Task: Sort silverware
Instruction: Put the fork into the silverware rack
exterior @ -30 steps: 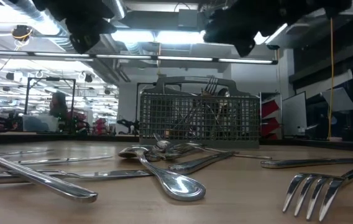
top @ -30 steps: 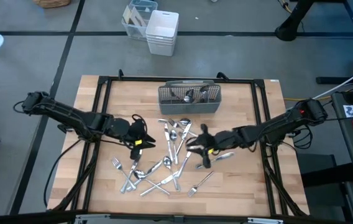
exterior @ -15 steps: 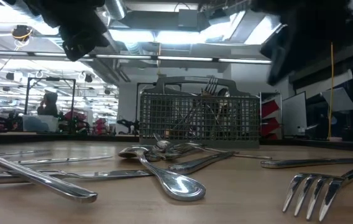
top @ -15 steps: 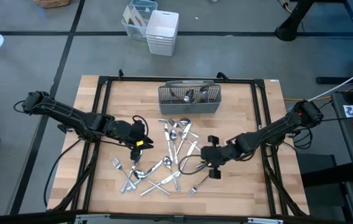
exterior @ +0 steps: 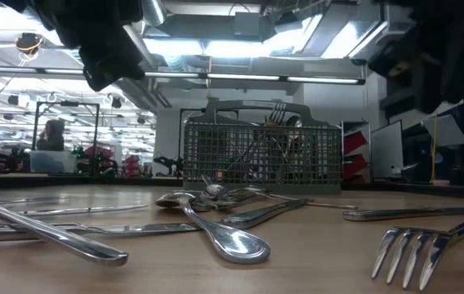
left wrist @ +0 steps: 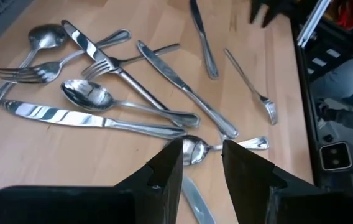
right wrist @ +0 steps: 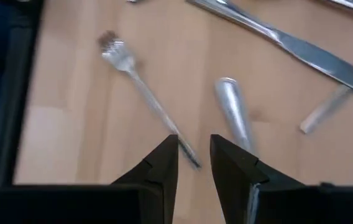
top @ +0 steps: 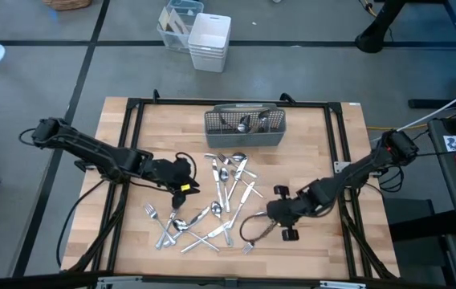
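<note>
Right end effector (top: 286, 218) has swung toward the lone fork (right wrist: 145, 99), fingers parted, empty. Left end effector (left wrist: 201, 165), also parted, hovers over the silverware (top: 220, 193). Crossed pieces may drag along.

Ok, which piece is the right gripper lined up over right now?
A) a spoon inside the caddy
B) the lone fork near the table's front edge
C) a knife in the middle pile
B: the right gripper sits with its fingers either side of the lone fork handle end, open and not yet closed on it.

Glossy metal silverware (top: 226, 186), matt wood table (top: 308, 136), mesh caddy (top: 244, 128)
</note>
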You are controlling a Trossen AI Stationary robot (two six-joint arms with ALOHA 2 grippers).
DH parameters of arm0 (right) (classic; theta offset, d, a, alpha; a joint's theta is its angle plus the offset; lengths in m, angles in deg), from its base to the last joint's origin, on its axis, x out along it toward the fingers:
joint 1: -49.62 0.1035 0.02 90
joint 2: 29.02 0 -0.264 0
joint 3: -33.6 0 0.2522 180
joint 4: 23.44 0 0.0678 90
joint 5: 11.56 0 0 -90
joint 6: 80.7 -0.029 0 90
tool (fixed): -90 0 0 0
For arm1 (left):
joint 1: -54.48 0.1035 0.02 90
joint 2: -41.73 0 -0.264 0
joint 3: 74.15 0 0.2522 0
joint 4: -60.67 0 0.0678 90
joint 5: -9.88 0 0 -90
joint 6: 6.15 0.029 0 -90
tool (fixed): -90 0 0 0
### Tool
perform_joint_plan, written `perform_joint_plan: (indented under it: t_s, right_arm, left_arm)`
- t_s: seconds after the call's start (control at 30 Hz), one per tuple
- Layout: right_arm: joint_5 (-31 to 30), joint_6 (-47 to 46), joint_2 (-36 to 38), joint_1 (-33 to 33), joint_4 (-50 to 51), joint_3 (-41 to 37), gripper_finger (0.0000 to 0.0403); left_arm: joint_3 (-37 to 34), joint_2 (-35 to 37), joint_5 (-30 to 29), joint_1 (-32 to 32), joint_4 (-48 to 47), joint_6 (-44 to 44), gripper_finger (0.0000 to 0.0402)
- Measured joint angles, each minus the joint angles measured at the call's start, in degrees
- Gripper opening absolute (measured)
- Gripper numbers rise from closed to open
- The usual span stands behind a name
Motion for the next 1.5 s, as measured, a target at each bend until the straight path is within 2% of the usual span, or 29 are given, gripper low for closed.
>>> perform_joint_plan:
  t_s: [0.23, 0.47, 0.73, 1.03, 1.2, 1.5]
  right_arm:
    - [-2.23, 7.86, -4.43, 3.97, -12.17, 0.0, 0.0097]
    - [-2.41, 12.11, -12.38, 4.21, -21.51, -0.02, 0.0097]
    - [-1.59, 12.09, -17.9, 4.17, -25.21, -0.04, 0.0097]
    - [-0.08, 12.09, -20.23, 4.17, -25.56, -0.03, 0.0097]
    - [-0.1, 12.1, -22.39, 4.19, -29.45, 0.01, 0.0097]
    - [-5.2, 10.1, -24.7, 4.32, -31.29, 0.09, 0.0092]
  left_arm:
    - [0.0, -2.49, 0.0, 0.0, 0.42, -0.23, 0.0107]
    - [-0.02, -3.31, 0.0, 0.0, 0.59, -0.32, 0.0107]
    - [0.0, -3.49, 0.0, 0.0, 1.37, -0.32, 0.0107]
    - [-0.02, -3.49, 0.0, 0.0, 1.43, -0.32, 0.0107]
    - [-0.02, -3.47, 0.0, 0.0, 1.5, -0.32, 0.0107]
    - [0.0, -3.47, 0.0, 0.0, 1.34, -0.32, 0.0107]
